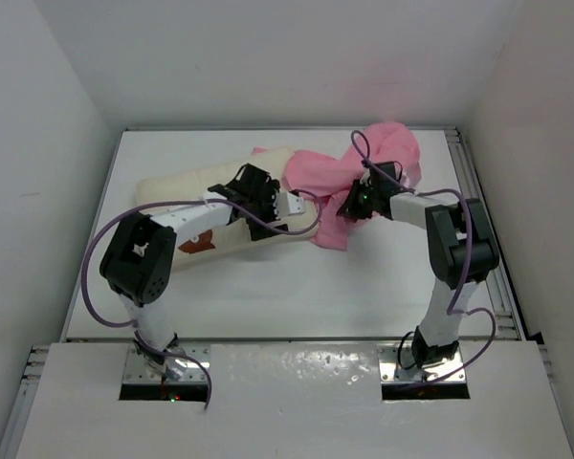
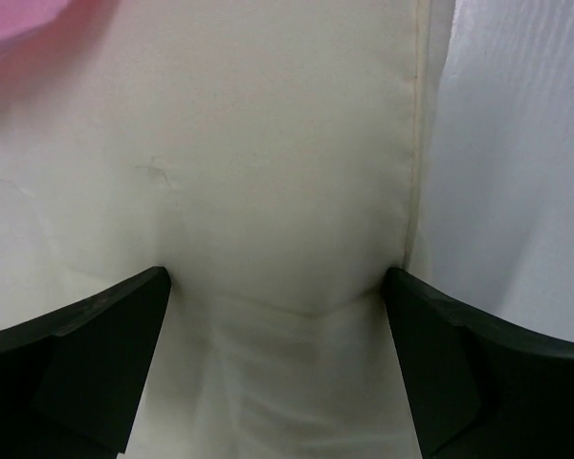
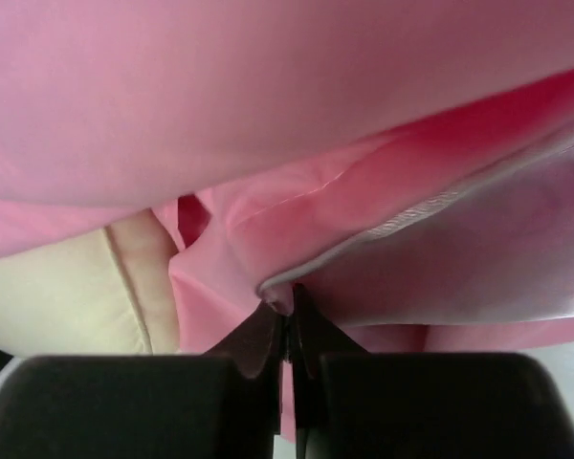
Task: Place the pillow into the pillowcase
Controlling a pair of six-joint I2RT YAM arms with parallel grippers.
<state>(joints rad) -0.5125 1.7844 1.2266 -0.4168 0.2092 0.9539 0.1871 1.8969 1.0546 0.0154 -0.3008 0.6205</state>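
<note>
Pinching pillowcase [image 3: 268,96] hem, right gripper [image 3: 289,320] was clamped shut, guess to hold mouth up; left gripper [image 2: 277,316] was spread wide over pillow [image 2: 268,143] edge, likely set to push. Pillow lay centre-left of top view, end toward frame right meeting pillowcase

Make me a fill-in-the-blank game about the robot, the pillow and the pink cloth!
The right gripper is shut on the shiny ____ satin pillowcase.
The left gripper is ____, its fingers wide apart over the plump cream-white pillow.
The pillow lies on a flat ____ table.
Missing words: pink; open; white.
</note>
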